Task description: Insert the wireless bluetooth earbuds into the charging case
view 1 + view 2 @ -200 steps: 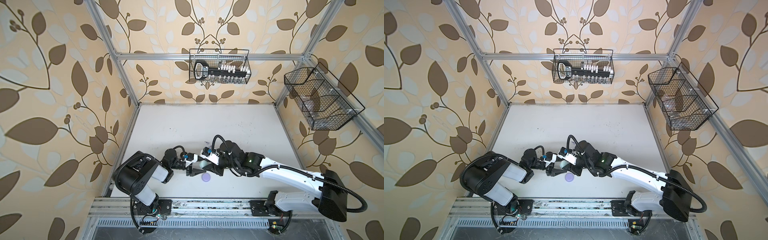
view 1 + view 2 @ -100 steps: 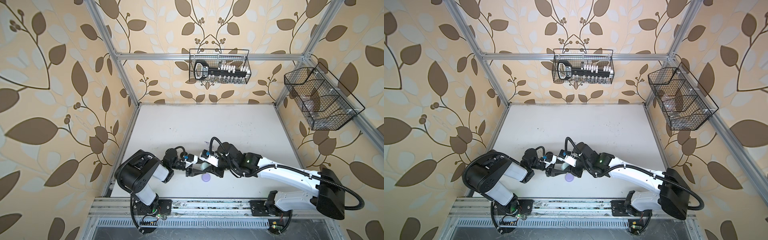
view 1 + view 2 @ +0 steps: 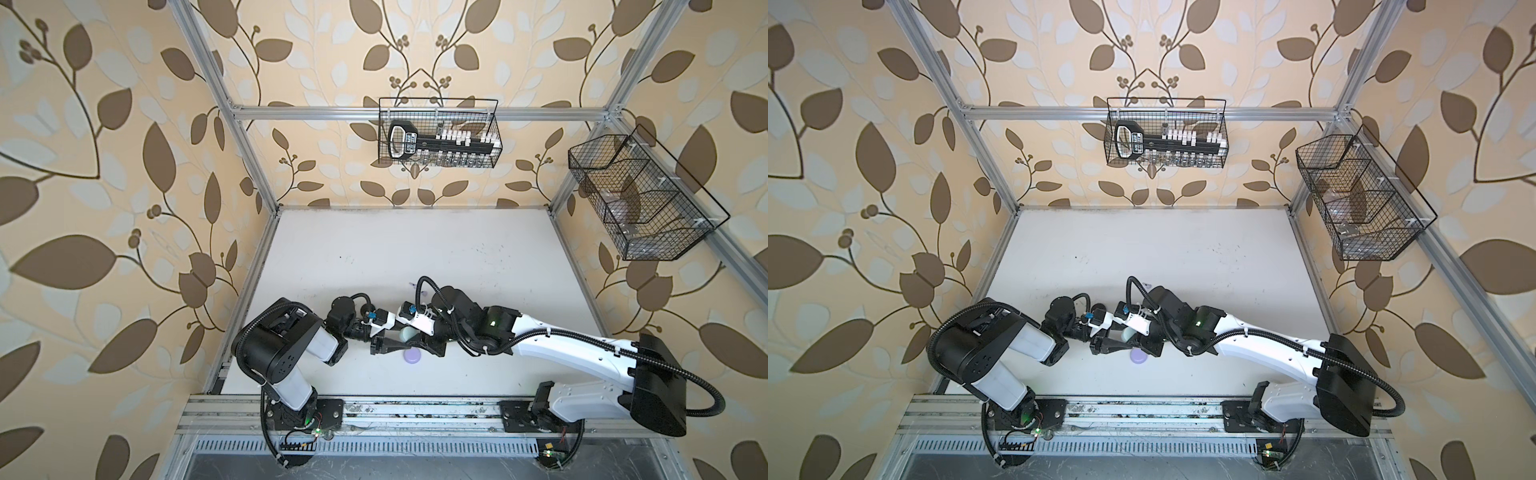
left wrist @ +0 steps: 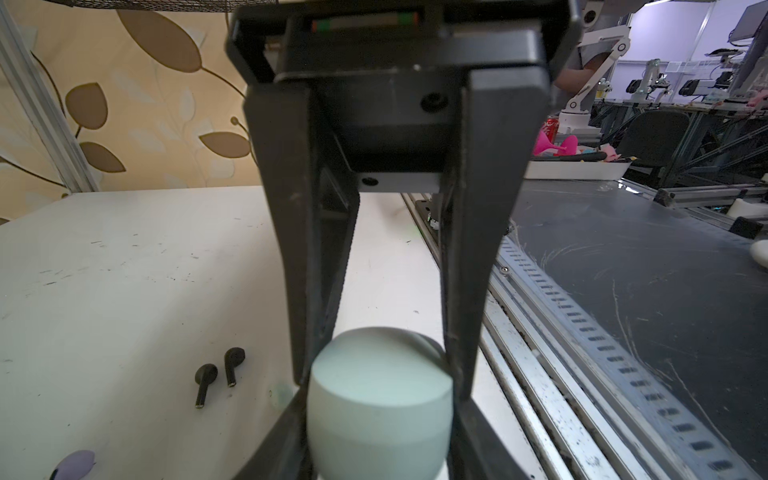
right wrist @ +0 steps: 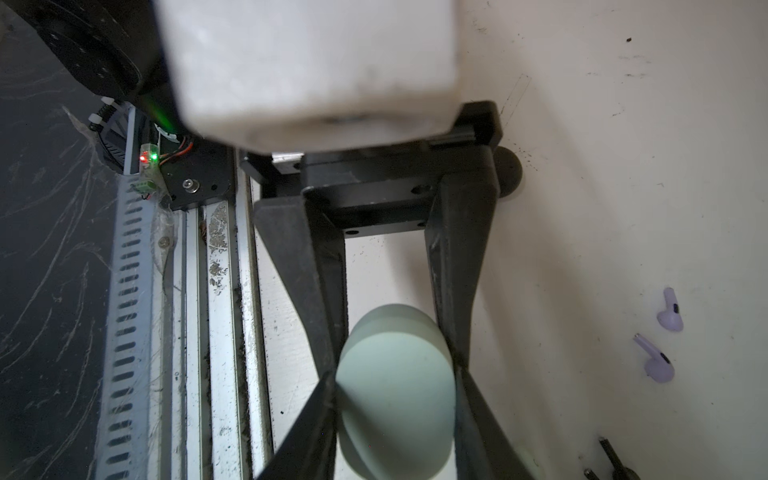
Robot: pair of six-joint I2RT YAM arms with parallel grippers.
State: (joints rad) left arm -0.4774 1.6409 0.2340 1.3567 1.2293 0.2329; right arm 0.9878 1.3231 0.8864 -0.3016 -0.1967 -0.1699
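A pale mint charging case [image 4: 380, 399] hangs just above the table near its front edge, closed. My left gripper [image 4: 380, 380] is shut on its sides. My right gripper [image 5: 395, 374] is shut on the same case [image 5: 395, 395] from the opposite end. In both top views the two grippers meet over this case [image 3: 406, 332] [image 3: 1127, 333]. Two black earbuds [image 4: 205, 382] lie loose on the table in the left wrist view. Two lilac earbuds [image 5: 670, 318] lie loose in the right wrist view. A mint earbud shows faintly on the table beside my left gripper's fingers.
A closed lilac case [image 3: 412, 355] lies on the table just in front of the grippers. The aluminium rail [image 3: 415, 409] runs along the front edge. One wire basket [image 3: 438, 137] hangs on the back wall and another wire basket [image 3: 640, 199] on the right wall.
My left gripper's jaws have closed in onto the mint case. The right arm has shifted slightly left, its grip on the case unchanged.
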